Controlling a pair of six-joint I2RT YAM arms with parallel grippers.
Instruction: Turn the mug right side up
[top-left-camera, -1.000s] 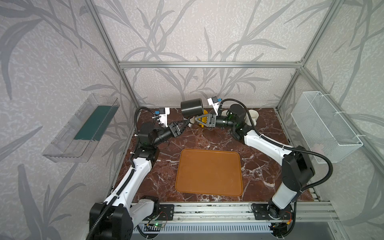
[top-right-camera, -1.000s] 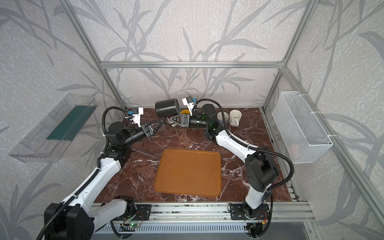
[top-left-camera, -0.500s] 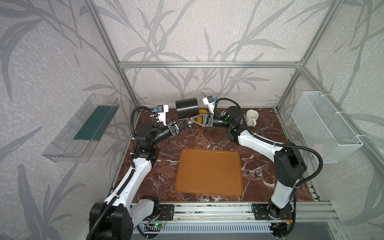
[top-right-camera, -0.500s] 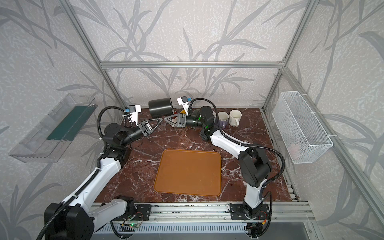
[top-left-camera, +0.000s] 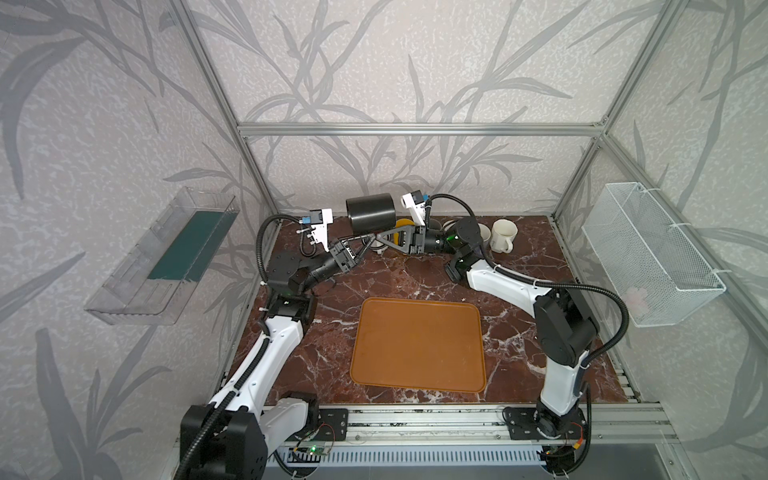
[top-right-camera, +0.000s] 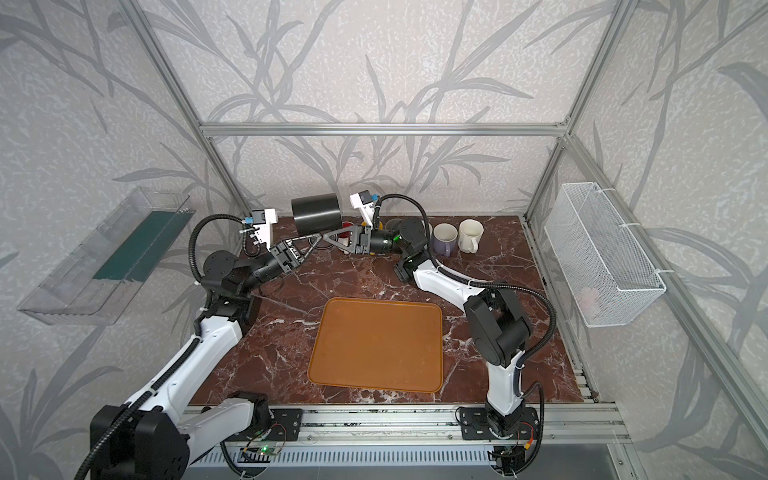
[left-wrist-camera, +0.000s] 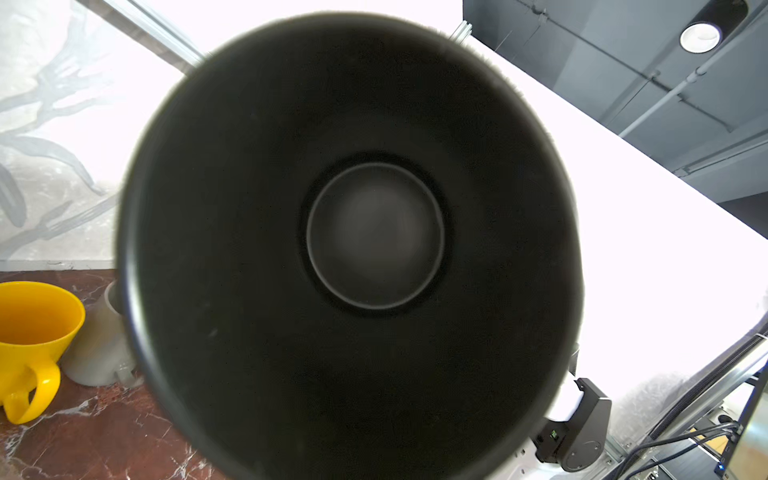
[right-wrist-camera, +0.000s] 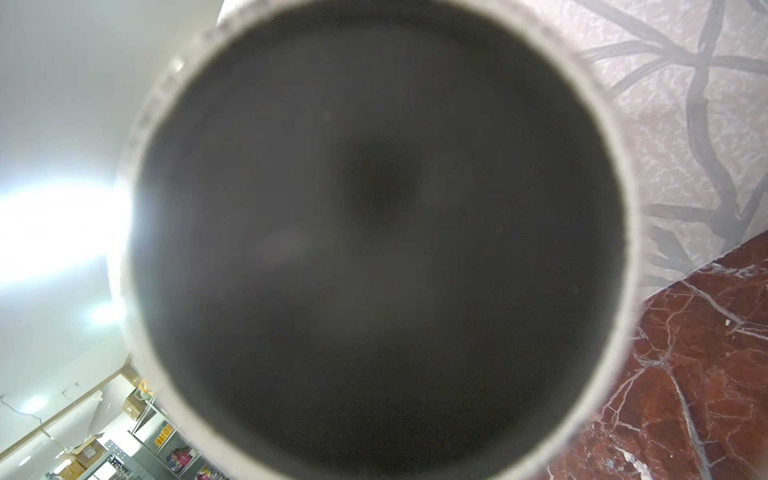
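Nearest: orange mat flat on the table, nothing on it. Past it, both arms reach to the back-middle and their tools meet under the black mug.

The mug is up in the air, off the table, lying on its side, so about half turned by my read. Left wrist view seems to look straight into its mouth. Right wrist view is filled by its base.

Right tool is clamped tight, apparently on the handle or lower wall, but the contact is hidden under the body. Left tool sits right beside it. Can't tell if its jaws are closed or grip anything.

Farthest, along the back wall: yellow mug, purple mug, white mug, all mouth up. The yellow 1 is close to the held mug.

Risks:
- Looks like a mid-air handover. If 1 tool lets go before the other bites, the mug falls on the marble or on the row.
- A pinch at 1 low point lets the body swing.
- 2 tools crowded in 1 spot could bump and jar it loose.
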